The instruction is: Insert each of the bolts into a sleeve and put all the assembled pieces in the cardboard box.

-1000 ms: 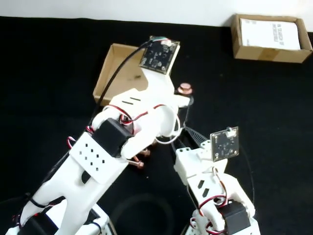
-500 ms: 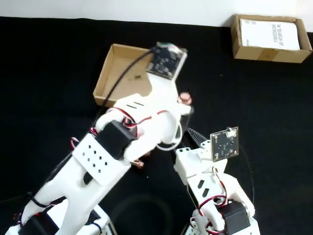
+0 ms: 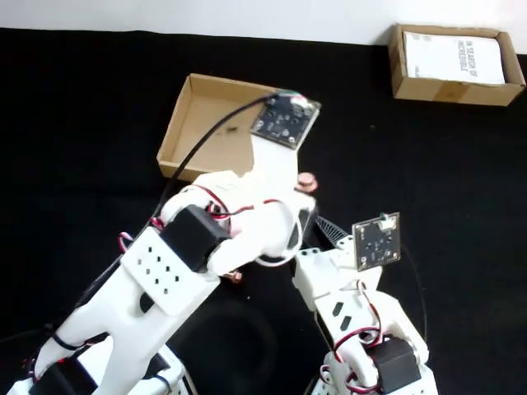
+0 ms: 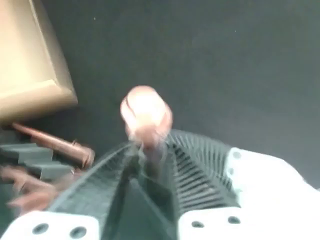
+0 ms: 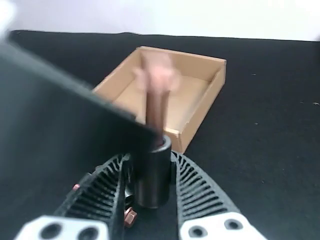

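copper bolt (image 4: 146, 112), one, being released by left hand (image 4: 144, 151) into the sleeve; one black sleeve (image 5: 150, 176) tight in right hand (image 5: 149, 160)

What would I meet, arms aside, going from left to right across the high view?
cardboard box → bolt → small box with a white sheet inside

Black table (image 3: 82, 123), open cardboard box (image 3: 210, 132), second box (image 3: 449, 90) (paper (image 3: 453, 56) inside), apparently loose bolts (image 4: 55, 144).
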